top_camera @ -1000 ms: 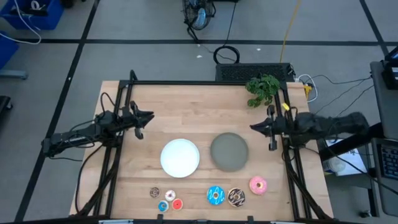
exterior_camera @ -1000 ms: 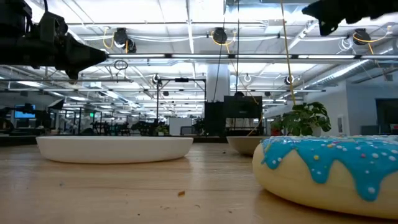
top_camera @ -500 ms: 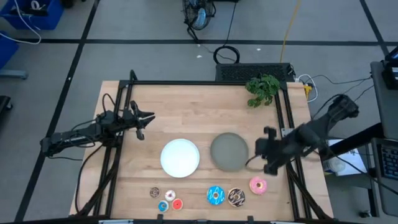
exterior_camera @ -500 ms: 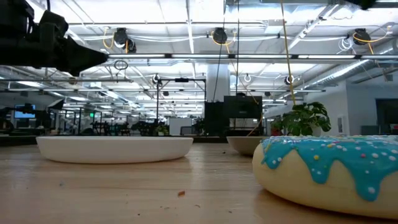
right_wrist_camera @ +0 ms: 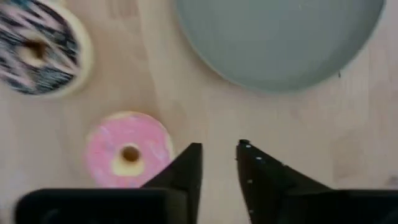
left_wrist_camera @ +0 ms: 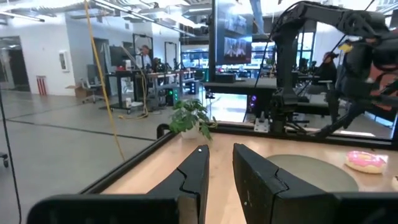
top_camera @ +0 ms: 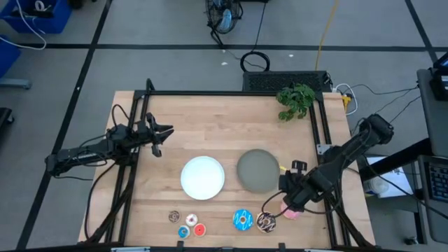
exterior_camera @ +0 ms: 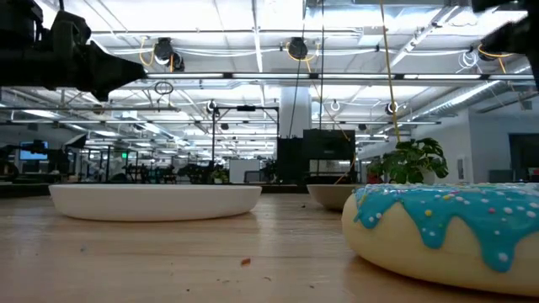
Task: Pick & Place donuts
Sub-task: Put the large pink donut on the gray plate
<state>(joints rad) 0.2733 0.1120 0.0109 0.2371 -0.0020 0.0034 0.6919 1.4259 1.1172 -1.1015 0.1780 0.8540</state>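
The donuts lie along the table's near edge: blue sprinkled donut [top_camera: 243,220] [exterior_camera: 446,227], dark drizzled donut [top_camera: 266,222] [right_wrist_camera: 37,53], and pink donut [top_camera: 290,213] [right_wrist_camera: 127,149] [left_wrist_camera: 367,160], partly under my right arm. The mini donuts lie further left: brown [top_camera: 174,217], white [top_camera: 191,219], blue [top_camera: 183,232], red [top_camera: 199,229]. My right gripper [top_camera: 288,196] [right_wrist_camera: 219,155] points down over bare wood between the grey plate and the pink donut, open by a narrow gap. My left gripper [top_camera: 160,135] [left_wrist_camera: 221,155] waits raised by the left edge, narrowly open.
A white plate [top_camera: 203,176] [exterior_camera: 156,200] and a grey plate [top_camera: 257,170] [right_wrist_camera: 280,37] sit mid-table. A potted plant [top_camera: 295,100] stands at the far right corner. Black frame rails run along the table's left, right and far sides.
My right arm has swung from the table's right edge inward and toward the near edge. It has tipped its gripper downward and come low over the spot beside the pink donut. No donut has moved.
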